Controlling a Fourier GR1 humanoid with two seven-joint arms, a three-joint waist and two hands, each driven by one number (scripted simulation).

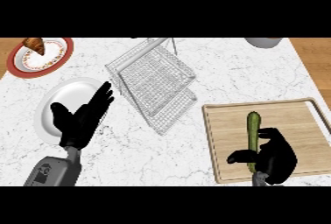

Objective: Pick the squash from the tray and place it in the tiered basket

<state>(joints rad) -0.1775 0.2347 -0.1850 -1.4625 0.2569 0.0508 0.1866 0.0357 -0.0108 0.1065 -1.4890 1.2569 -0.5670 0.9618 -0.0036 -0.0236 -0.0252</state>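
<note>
A long green squash (253,127) lies lengthwise on the wooden tray (226,118) at the right. My right hand (275,155) covers the squash's near end, with fingers and thumb still open, not closed round it. The squash's far end sticks out beyond the hand. The wire tiered basket (155,83) stands in the middle of the counter, left of the tray. My left hand (84,116) rests open at the left, fingers up, over a white plate.
A white plate (65,94) lies under the left hand. A red-rimmed plate (55,61) with a croissant (34,44) sits at the far left corner. A grey bowl (264,42) shows at the far edge, right of the basket.
</note>
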